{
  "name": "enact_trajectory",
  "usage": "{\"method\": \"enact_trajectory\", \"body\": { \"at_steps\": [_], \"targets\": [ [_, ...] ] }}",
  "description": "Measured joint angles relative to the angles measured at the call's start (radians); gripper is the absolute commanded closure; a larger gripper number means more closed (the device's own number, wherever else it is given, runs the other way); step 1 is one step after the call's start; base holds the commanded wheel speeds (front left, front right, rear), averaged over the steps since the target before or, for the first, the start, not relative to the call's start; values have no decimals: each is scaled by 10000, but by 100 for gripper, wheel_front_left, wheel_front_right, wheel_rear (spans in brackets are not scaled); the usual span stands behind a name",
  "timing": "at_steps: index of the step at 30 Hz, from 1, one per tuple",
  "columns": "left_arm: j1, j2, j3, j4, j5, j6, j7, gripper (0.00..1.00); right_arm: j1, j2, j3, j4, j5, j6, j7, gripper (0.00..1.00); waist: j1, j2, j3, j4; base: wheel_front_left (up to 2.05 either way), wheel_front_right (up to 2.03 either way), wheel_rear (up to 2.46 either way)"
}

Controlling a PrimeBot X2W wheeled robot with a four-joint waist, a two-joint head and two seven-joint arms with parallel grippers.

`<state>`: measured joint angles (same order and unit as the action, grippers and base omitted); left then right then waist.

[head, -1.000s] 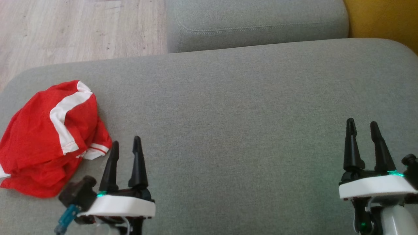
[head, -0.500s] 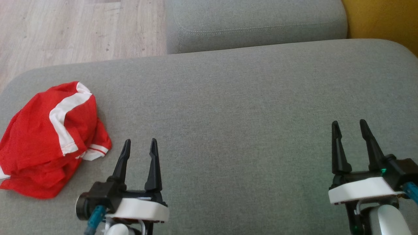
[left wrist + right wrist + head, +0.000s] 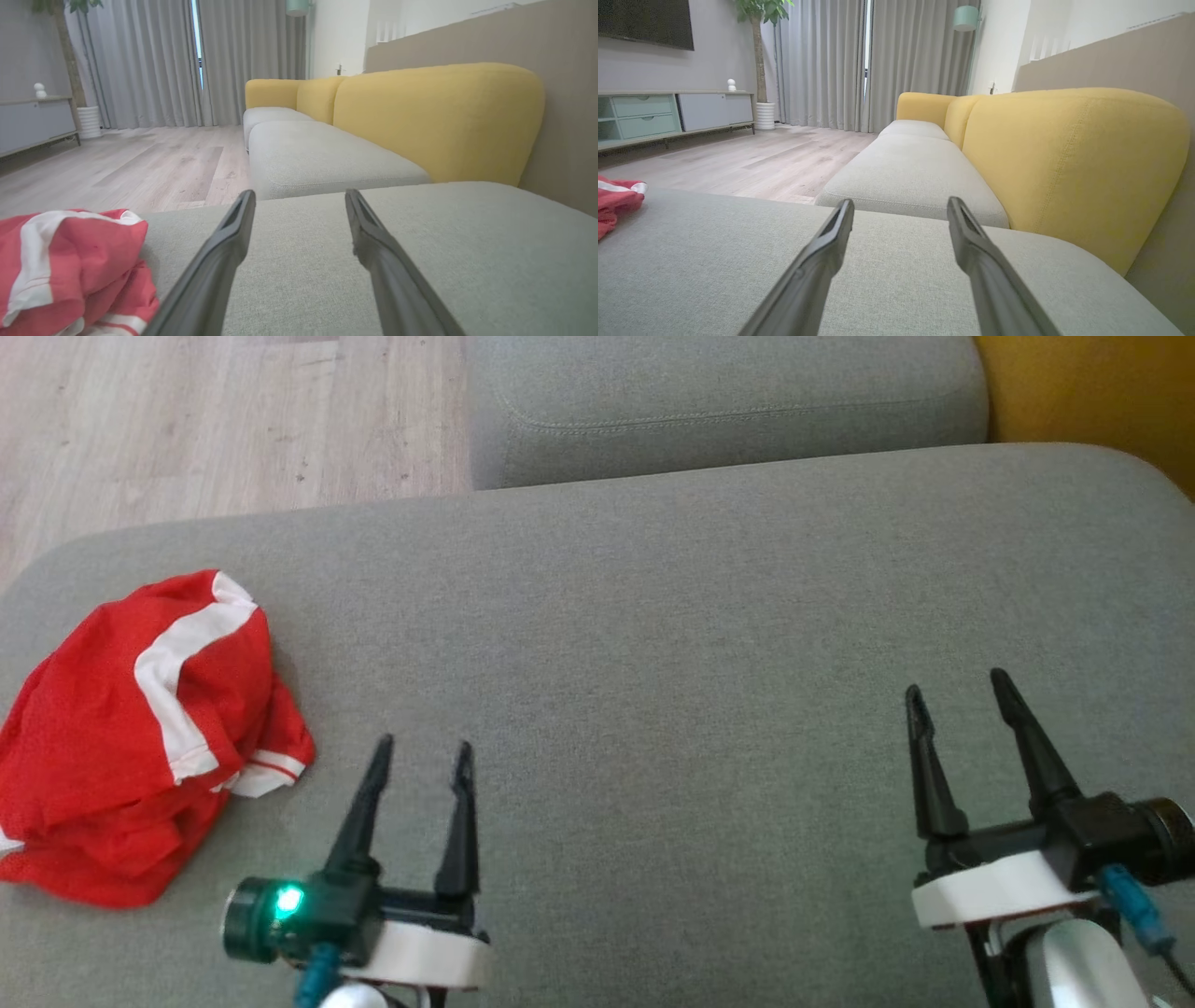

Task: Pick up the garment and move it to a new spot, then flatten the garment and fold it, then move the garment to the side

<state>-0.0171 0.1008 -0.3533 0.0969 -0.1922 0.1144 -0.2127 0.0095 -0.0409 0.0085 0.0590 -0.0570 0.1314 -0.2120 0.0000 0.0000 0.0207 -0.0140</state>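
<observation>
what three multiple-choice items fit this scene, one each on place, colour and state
1. Where on the grey cushion does the garment lie? A left edge B centre C right edge
2. The garment's colours? A blue, yellow B red, white C black
3. The left hand is? A shut on the garment B open, empty C shut, empty
Key: A, it lies by the left edge; B, red cloth with white stripes; B, its fingers stand apart over bare cushion.
</observation>
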Motion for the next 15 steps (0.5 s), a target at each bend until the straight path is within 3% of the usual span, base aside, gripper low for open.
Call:
{"method": "enact_trajectory", "body": {
  "at_steps": [5, 9, 15],
  "targets": [
    [-2, 82, -393, 165, 796, 105, -102, 0, 1, -2, 293, -194, -447, 0, -148, 0, 0, 0, 22, -25, 0, 0, 0],
    [1, -19, -288, -77, 665, 71, -222, 0, 4, -4, 297, -336, -318, 0, -228, 0, 0, 0, 41, -11, 0, 0, 0],
    [45, -359, 702, -384, 84, -725, -397, 0, 21, -6, 192, -462, 573, 0, -391, 0, 0, 0, 55, 48, 0, 0, 0]
  ]
}}
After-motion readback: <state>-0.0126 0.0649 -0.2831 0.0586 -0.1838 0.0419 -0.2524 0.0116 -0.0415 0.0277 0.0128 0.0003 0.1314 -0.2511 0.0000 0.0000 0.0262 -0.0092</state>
